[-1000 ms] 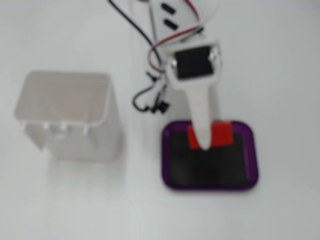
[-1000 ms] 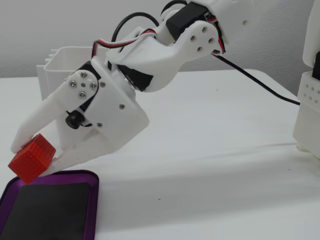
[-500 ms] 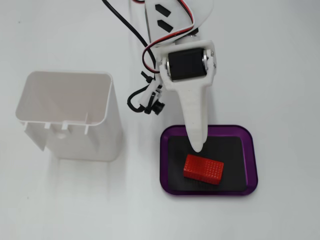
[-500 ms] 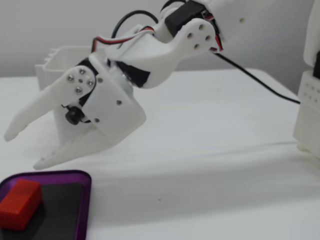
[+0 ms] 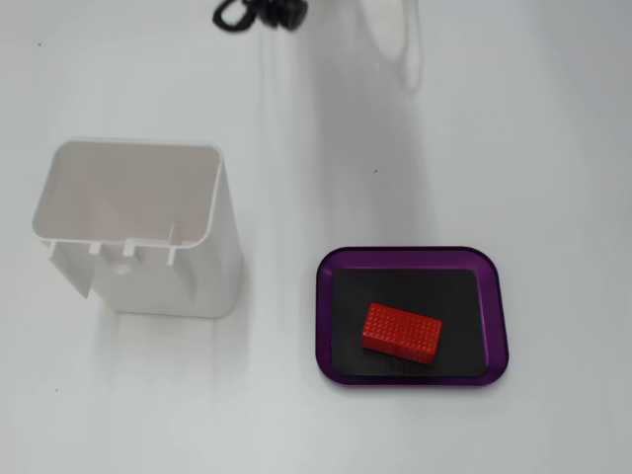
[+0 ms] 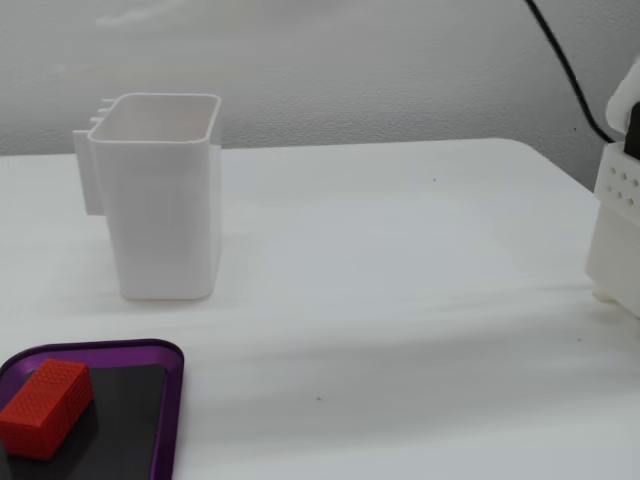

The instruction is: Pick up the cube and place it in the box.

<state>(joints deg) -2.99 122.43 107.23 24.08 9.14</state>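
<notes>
White desk [image 5: 553, 148] holds cube [image 5: 401, 332] inside box [image 5: 497, 316]; white container [image 5: 148, 237] well apart. Both fixed views show part of the arm. Hand partly seen, state unknown.

Wide open table [image 5: 326, 148] between the white container [image 5: 148, 232] and the box [image 5: 410, 259], nothing standing in that lane. The container stands tall on the left of a fixed view, the one real obstacle. Low box rim, cube [image 5: 401, 333] lying inside, open from above. Arm's hand is over the table at the view's edge.
</notes>
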